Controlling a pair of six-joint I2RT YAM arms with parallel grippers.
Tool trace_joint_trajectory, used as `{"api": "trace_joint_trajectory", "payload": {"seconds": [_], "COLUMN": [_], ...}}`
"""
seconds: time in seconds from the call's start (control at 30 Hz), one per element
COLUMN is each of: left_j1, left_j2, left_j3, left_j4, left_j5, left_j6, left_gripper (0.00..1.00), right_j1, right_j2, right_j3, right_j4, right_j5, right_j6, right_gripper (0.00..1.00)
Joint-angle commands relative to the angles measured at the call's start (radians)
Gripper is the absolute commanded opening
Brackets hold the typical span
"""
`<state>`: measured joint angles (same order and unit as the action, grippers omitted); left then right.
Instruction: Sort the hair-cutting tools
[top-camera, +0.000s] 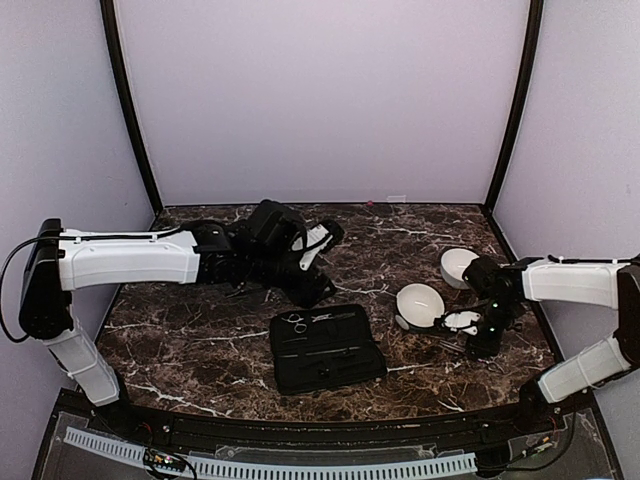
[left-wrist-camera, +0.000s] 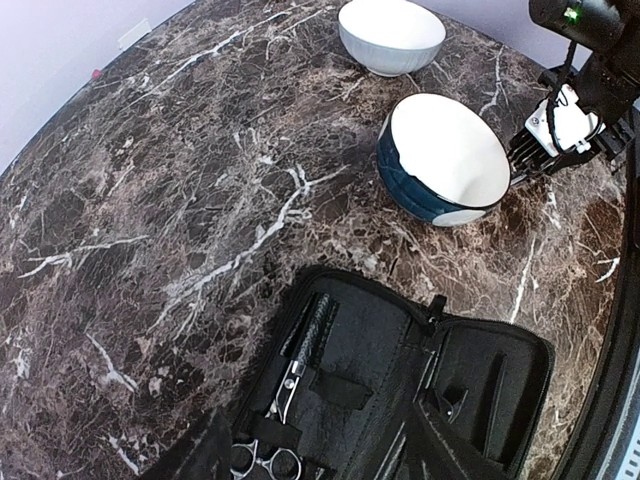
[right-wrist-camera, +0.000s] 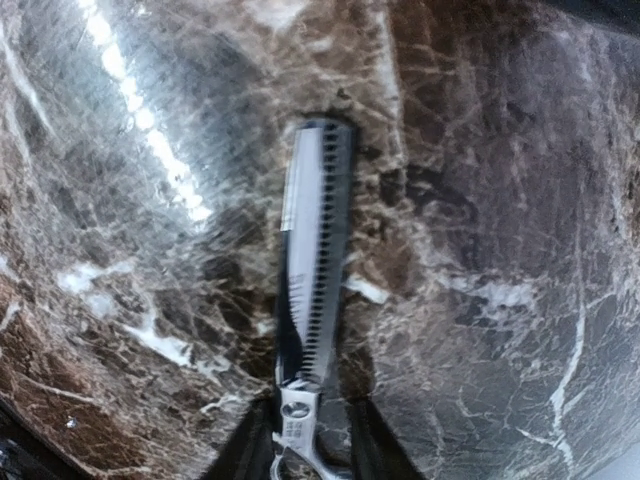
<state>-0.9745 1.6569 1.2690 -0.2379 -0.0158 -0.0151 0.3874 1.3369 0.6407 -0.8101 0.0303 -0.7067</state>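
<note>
Toothed silvery thinning scissors (right-wrist-camera: 315, 260) point away from me over the marble, their pivot between the fingers of my right gripper (right-wrist-camera: 305, 440). A sliver of marble shows beside one finger, and the handles run out of frame, so the grip itself is hidden. From above, the right gripper (top-camera: 487, 340) points down, right of the bowls. A black zip case (top-camera: 325, 350) lies open mid-table. Strapped inside are ring-handled scissors (left-wrist-camera: 262, 455), their blades in a dark textured sleeve (left-wrist-camera: 318, 325), and slim dark pieces (left-wrist-camera: 495, 380). My left gripper (left-wrist-camera: 320, 470) hangs open above the case with nothing in it.
Two bowls stand right of the case: one blue outside and white inside (left-wrist-camera: 445, 160), and a white one (left-wrist-camera: 390, 35) behind it. The left arm (top-camera: 130, 258) reaches across the back left of the marble table (top-camera: 200, 350). Walls close in the back and both sides.
</note>
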Motion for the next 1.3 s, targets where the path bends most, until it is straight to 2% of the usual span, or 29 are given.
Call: {"api": "trace_joint_trajectory", "payload": {"seconds": [0.0, 0.1, 0.2, 0.73, 0.87, 0.9, 1.0, 1.1, 1.2, 1.27], "left_j1": [-0.010, -0.013, -0.015, -0.017, -0.015, -0.014, -0.015, -0.041, -0.091, -0.140], "left_j2": [0.004, 0.007, 0.009, 0.015, 0.039, 0.040, 0.020, -0.041, -0.100, -0.110], "left_j3": [0.026, 0.022, 0.022, 0.015, 0.034, 0.035, -0.003, -0.104, -0.219, -0.271], "left_j4": [-0.032, -0.031, -0.034, -0.061, -0.172, -0.205, -0.243, -0.182, -0.121, -0.092], "left_j5": [-0.001, -0.008, -0.012, -0.045, -0.276, -0.294, -0.206, -0.045, 0.063, 0.087], "left_j6": [0.015, 0.015, 0.015, 0.010, -0.106, -0.132, -0.161, -0.157, -0.192, -0.218], "left_gripper": [0.60, 0.60, 0.60, 0.60, 0.59, 0.58, 0.52, 0.42, 0.26, 0.23], "right_j1": [0.006, 0.009, 0.024, 0.197, 0.255, 0.267, 0.301, 0.324, 0.328, 0.328], "right_j2": [0.047, 0.045, 0.018, -0.028, 0.032, 0.050, 0.102, 0.142, 0.173, 0.186], "right_j3": [-0.041, -0.023, 0.005, 0.191, 0.260, 0.285, 0.371, 0.454, 0.504, 0.505], "right_j4": [-0.011, -0.033, -0.066, -0.161, -0.152, -0.160, -0.191, -0.219, -0.225, -0.218], "right_j5": [0.043, 0.002, -0.026, -0.046, -0.032, -0.043, -0.089, -0.126, -0.153, -0.154], "right_j6": [0.006, 0.009, 0.005, 0.080, 0.104, 0.108, 0.115, 0.116, 0.121, 0.126], "right_gripper": [0.18, 0.06, 0.01, 0.00, 0.00, 0.00, 0.00, 0.00, 0.00, 0.00]}}
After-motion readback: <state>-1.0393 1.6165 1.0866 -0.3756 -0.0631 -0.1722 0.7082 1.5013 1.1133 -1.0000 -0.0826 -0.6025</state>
